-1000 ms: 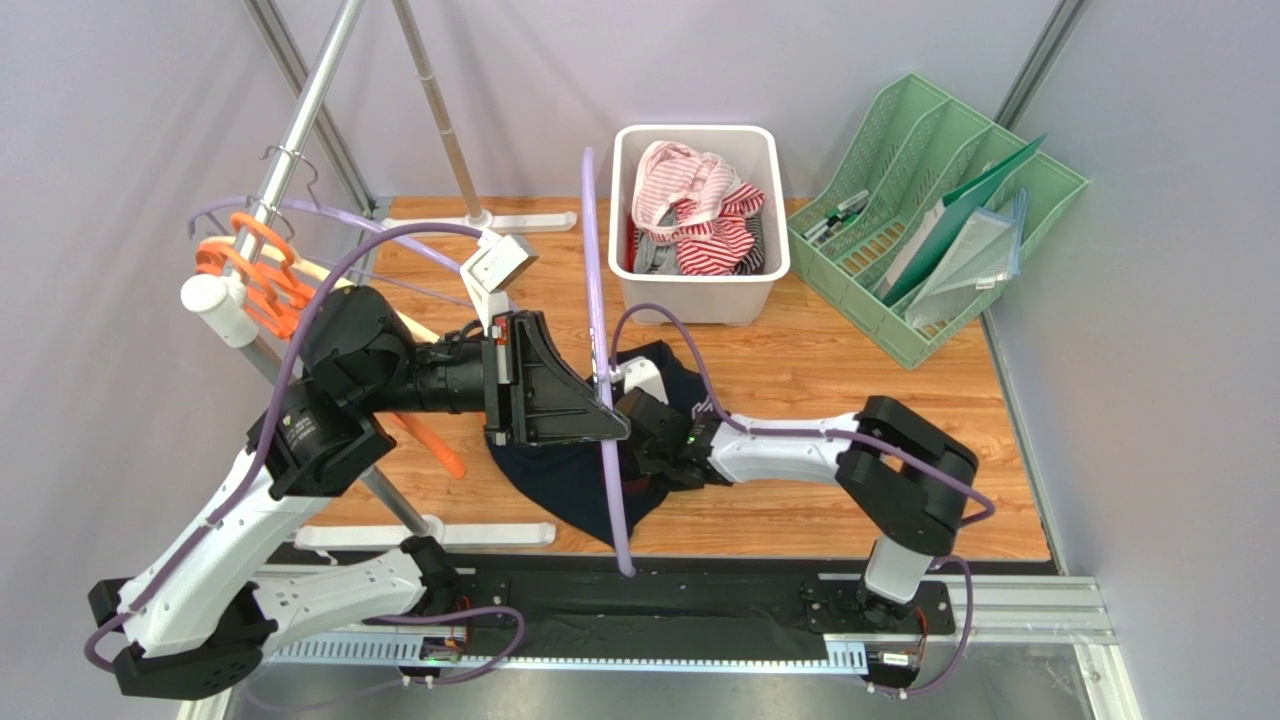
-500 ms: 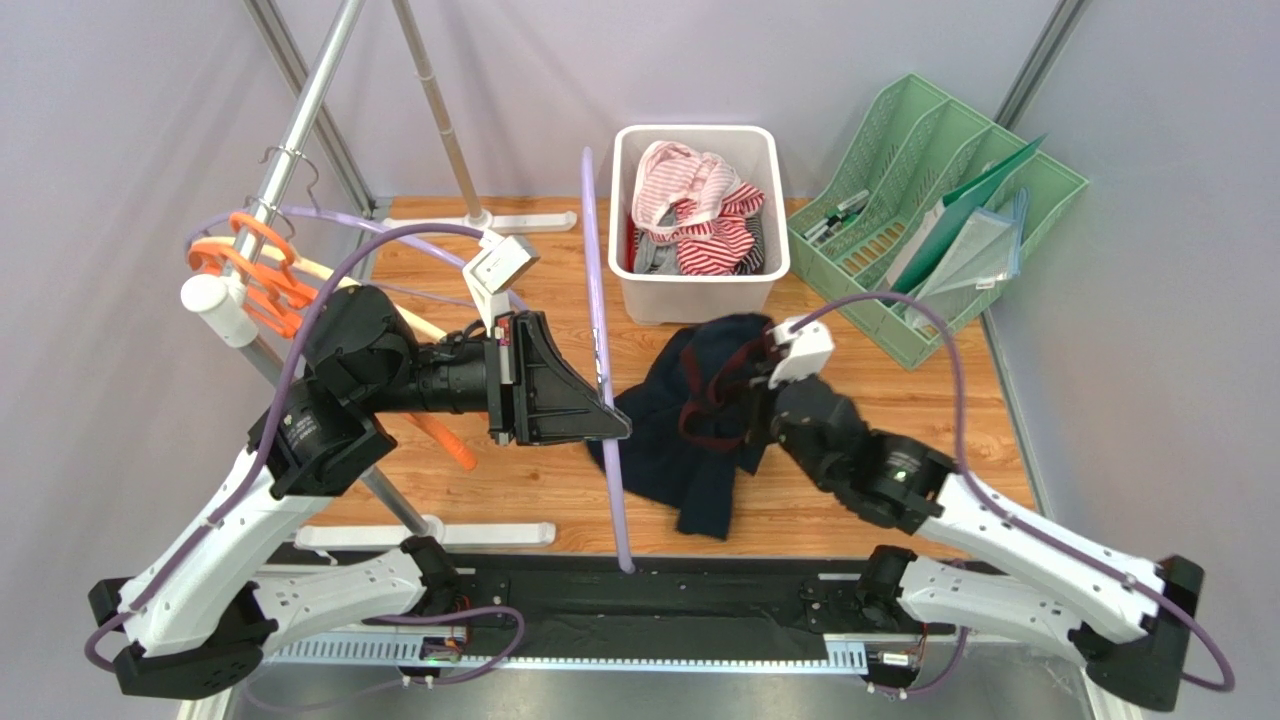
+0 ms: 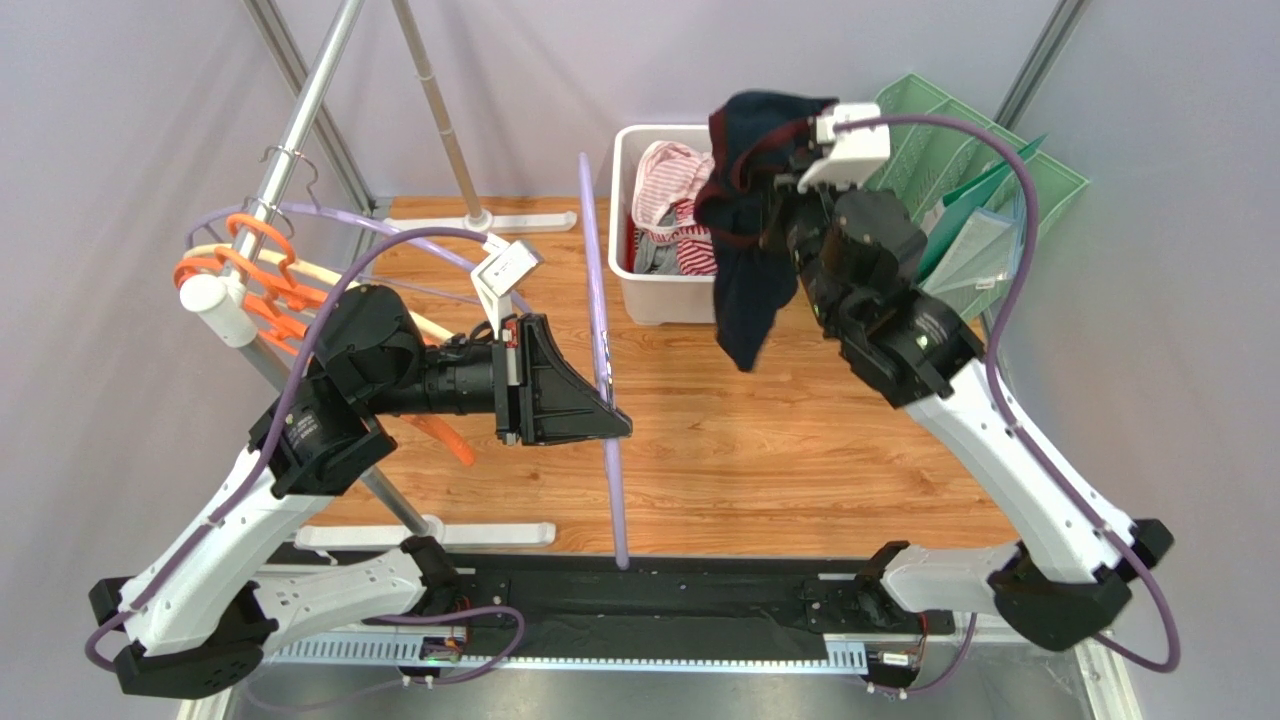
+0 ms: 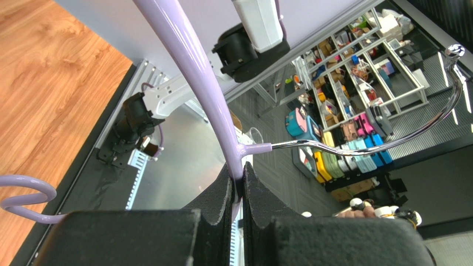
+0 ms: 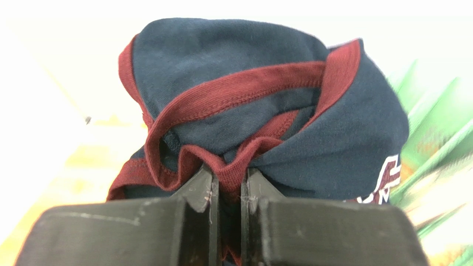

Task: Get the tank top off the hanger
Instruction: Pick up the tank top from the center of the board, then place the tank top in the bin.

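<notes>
Far left: metal garment rack [image 3: 305,117] slants up past the counter's edge. A bunch of orange hangers [image 3: 253,278] hooks over its lower bar.

Left arm reaches across from the rack side. Left claw [image 3: 613,425] is pressed together on the lavender hanger [image 3: 598,300], with nothing draped on that hanger. In the left wrist view the jaws pinch the hanger [image 4: 191,72] right beside its neck, where the chrome hook [image 4: 388,141] leaves the plastic. The left claw [image 4: 237,188] has only the plastic bar between its pads. In the overhead view the hanger runs near to far as one long bar, its near end over the front edge of the wooden counter [image 3: 781,450].

Centre, far side: white bin [image 3: 661,300] stands on the counter, with red-and-white striped garments [image 3: 669,180] piled inside.

Just right of centre: navy tank top [image 3: 747,240] with maroon trim hangs bunched from the right claw [image 3: 781,162]. It is raised off the counter, well apart from the hanger. From overhead it overlaps the bin's right side, and its lower end dangles past the bin's front right corner. In the right wrist view the right claw [image 5: 227,188] is closed tight on a fold of maroon binding, and the tank top [image 5: 250,83] fills the frame above it.

Far right: green file organizer [image 3: 1056,177], partly hidden behind the right arm.
</notes>
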Controlling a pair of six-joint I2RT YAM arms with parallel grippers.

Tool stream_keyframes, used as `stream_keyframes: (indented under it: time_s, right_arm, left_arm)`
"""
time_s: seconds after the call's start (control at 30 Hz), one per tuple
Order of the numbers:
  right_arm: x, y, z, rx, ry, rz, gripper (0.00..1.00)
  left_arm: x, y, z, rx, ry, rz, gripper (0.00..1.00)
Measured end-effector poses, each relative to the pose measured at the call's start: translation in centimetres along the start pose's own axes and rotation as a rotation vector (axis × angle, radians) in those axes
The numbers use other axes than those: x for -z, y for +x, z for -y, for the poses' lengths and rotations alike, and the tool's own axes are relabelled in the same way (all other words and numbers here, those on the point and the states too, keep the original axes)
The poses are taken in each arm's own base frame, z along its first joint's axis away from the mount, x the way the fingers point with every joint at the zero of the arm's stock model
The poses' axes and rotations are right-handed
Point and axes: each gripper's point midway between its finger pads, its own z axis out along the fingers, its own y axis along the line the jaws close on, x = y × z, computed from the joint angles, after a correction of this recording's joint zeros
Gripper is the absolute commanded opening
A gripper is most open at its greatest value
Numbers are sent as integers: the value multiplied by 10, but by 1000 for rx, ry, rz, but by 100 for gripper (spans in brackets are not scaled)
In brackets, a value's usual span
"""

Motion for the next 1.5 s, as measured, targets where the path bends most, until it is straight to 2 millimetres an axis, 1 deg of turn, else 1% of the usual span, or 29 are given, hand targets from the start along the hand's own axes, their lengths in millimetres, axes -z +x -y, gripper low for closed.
stream_keyframes:
  time_s: [0.03,0.17,0.27,0.33,0.4,0.43,0.5,0.57,0.6,0.67,0.73,0.77,0.87,0.93,1.0,1.07,1.1,1.13,1.17,1.2,1.27,1.3,1.43,1.5]
  right_arm:
    - [-11,-12,1,12,13,22,0]
    - [-52,-47,5,35,33,103,0]
    - [-84,-62,5,57,38,144,0]
    - [-105,-69,4,65,35,170,0]
    - [-126,-66,1,75,27,182,0]
    - [-134,-61,-1,81,22,182,0]
    - [-155,-41,-4,94,12,162,0]
    - [-174,-15,-6,107,4,127,0]
    - [-183,1,-8,113,1,104,0]
    - [-205,46,-11,124,-7,31,1]
    - [-221,88,-14,131,-15,-42,3]
    - [-229,115,-15,130,-14,-90,5]
    - [-246,191,-15,118,-10,-231,7]
    - [-251,240,-14,104,-5,-333,7]
    - [-255,278,-14,78,-5,-418,7]
    - [-259,305,-17,24,-23,-487,12]
    - [-260,314,-18,-11,-36,-511,17]
    - [-261,319,-20,-53,-51,-532,30]
    - [-260,321,-20,-84,-58,-545,36]
    - [-259,322,-20,-117,-68,-558,48]
    - [-255,319,-21,-166,-86,-573,57]
    - [-254,316,-21,-181,-88,-579,66]
    - [-244,302,-25,-188,-105,-621,79]
    - [-236,293,-24,-178,-104,-655,85]
  left_arm:
    - [0,0,0,0,0,1,0]
    - [0,0,0,0,-1,1,0]
    - [-1,0,-1,2,-2,0,0]
    - [-2,0,-2,4,-5,-3,0]
    - [-4,0,-5,9,-9,-5,0]
    - [-5,0,-6,10,-11,-7,0]
    - [-6,-1,-8,15,-15,-10,0]
    - [-8,0,-9,18,-19,-13,0]
    - [-8,-1,-10,19,-20,-14,0]
    - [-9,-1,-11,21,-22,-15,0]
    - [-9,-1,-12,23,-23,-16,0]
    - [-10,-1,-12,24,-24,-16,0]
    - [-11,-1,-14,26,-27,-17,0]
    - [-12,-1,-14,27,-29,-18,0]
    - [-12,-1,-15,29,-31,-19,0]
    - [-13,-1,-16,31,-33,-21,0]
    - [-14,-1,-17,32,-34,-22,0]
    - [-14,-1,-18,34,-36,-22,0]
    - [-15,-1,-18,35,-37,-23,0]
    - [-15,-1,-19,37,-38,-25,0]
    - [-17,-1,-21,40,-42,-27,0]
    - [-17,-1,-22,41,-44,-28,0]
    - [-20,-2,-25,46,-51,-28,0]
    - [-20,-2,-26,48,-56,-25,0]
